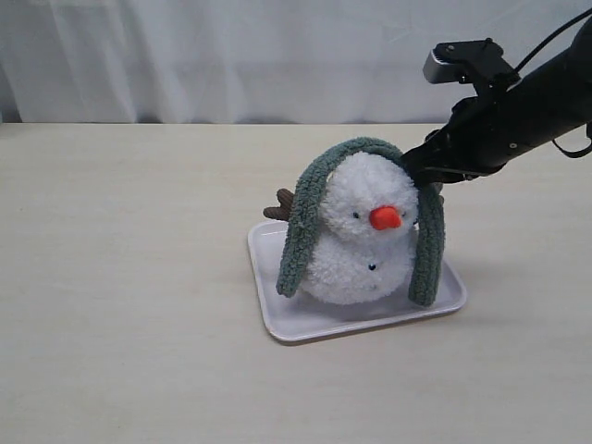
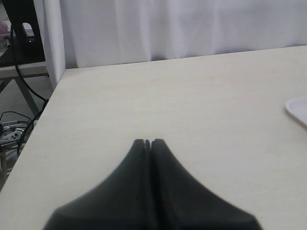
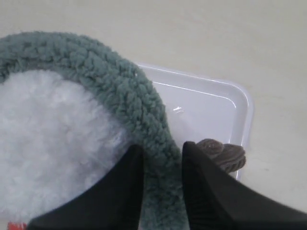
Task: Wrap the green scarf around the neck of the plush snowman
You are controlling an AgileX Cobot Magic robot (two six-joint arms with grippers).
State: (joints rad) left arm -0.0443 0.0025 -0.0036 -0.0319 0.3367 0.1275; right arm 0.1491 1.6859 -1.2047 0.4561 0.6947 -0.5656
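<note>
The plush snowman (image 1: pixel 361 240) stands upright on a white tray (image 1: pixel 277 319), orange nose toward the front right. The green scarf (image 1: pixel 301 227) lies draped over the top of its head, one end hanging down each side to the tray. My right gripper (image 1: pixel 418 172) is at the snowman's back right side, near head height. In the right wrist view its fingers (image 3: pixel 162 149) are closing on the scarf (image 3: pixel 110 76), which fills the gap between them, beside the white plush (image 3: pixel 53 139). My left gripper (image 2: pixel 148 142) is shut and empty over bare table, out of the exterior view.
A brown twig arm (image 1: pixel 278 205) sticks out behind the snowman on the left, and the other one (image 3: pixel 225 154) lies just beside my right finger. A corner of the tray (image 2: pixel 298 109) shows in the left wrist view. White curtain hangs behind the table; its left edge (image 2: pixel 45 110) drops off.
</note>
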